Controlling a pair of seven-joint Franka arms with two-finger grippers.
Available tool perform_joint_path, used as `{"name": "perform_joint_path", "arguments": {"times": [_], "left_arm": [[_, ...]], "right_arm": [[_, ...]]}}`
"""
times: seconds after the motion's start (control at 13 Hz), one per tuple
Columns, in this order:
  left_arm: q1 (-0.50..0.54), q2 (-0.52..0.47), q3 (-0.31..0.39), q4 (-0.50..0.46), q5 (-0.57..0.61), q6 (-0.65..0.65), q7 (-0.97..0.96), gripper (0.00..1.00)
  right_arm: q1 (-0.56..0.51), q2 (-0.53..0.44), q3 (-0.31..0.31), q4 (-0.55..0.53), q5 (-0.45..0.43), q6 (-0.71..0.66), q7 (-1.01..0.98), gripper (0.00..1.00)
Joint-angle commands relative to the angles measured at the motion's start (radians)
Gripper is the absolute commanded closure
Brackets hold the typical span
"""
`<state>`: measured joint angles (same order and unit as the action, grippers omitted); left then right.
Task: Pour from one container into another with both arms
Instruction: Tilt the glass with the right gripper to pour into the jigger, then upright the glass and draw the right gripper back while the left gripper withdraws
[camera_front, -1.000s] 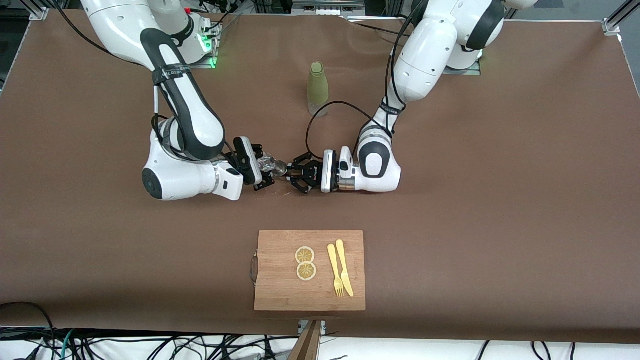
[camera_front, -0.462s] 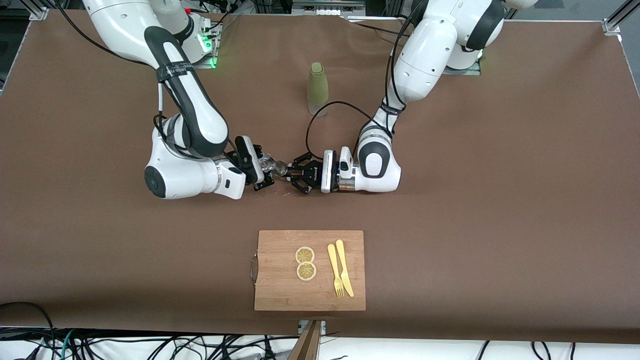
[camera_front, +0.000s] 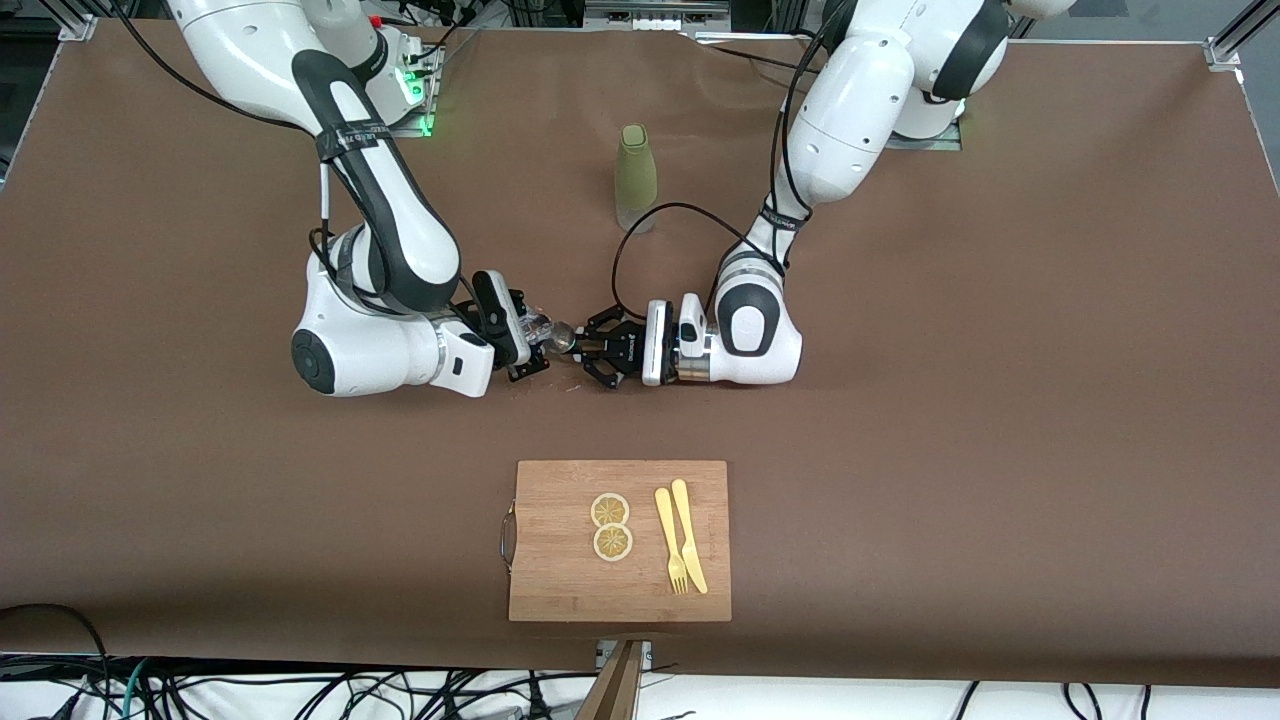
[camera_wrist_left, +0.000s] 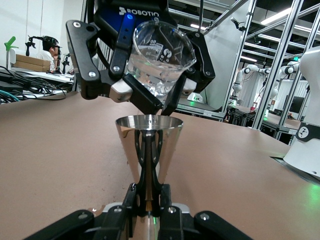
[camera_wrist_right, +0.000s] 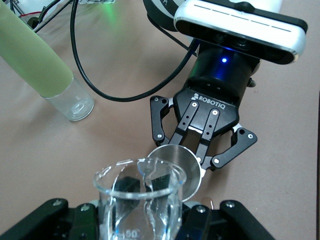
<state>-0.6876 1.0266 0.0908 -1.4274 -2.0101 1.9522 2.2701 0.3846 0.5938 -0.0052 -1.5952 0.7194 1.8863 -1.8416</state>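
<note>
So that nothing spills, our right tool (camera_front: 527, 341) clamps the glass beaker (camera_wrist_left: 159, 55) above the metal cup (camera_wrist_left: 149, 145) our left tool (camera_front: 592, 347) clamps.

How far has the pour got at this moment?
Done: both containers are gripped. The right gripper holds a clear glass beaker; the left gripper holds a steel cone cup. In hand: the beaker is tilted, its lip above the cup's mouth. Left: finishing the pour; no stream is visible. The green bottle stands untouched.
</note>
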Motion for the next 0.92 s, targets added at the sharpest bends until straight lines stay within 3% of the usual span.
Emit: {"name": "perform_joint_path", "arguments": {"times": [0.0,0.23,0.46,0.85], "left_arm": [[-0.012,0.012,0.006,0.035,-0.029,0.014,0.019,1.0],[-0.01,0.009,0.006,0.033,-0.024,0.011,0.022,1.0],[-0.004,-0.02,0.053,0.007,-0.01,0.001,0.038,1.0],[0.088,-0.114,0.055,-0.122,0.098,-0.055,0.114,1.0]], "right_arm": [[-0.001,-0.029,-0.006,-0.022,-0.011,0.001,0.016,0.95],[-0.044,-0.029,-0.004,-0.025,0.049,-0.013,0.01,0.95],[-0.118,-0.023,-0.006,-0.025,0.15,-0.091,-0.033,0.95],[-0.331,0.018,-0.004,-0.022,0.288,-0.265,-0.2,0.95]]}}
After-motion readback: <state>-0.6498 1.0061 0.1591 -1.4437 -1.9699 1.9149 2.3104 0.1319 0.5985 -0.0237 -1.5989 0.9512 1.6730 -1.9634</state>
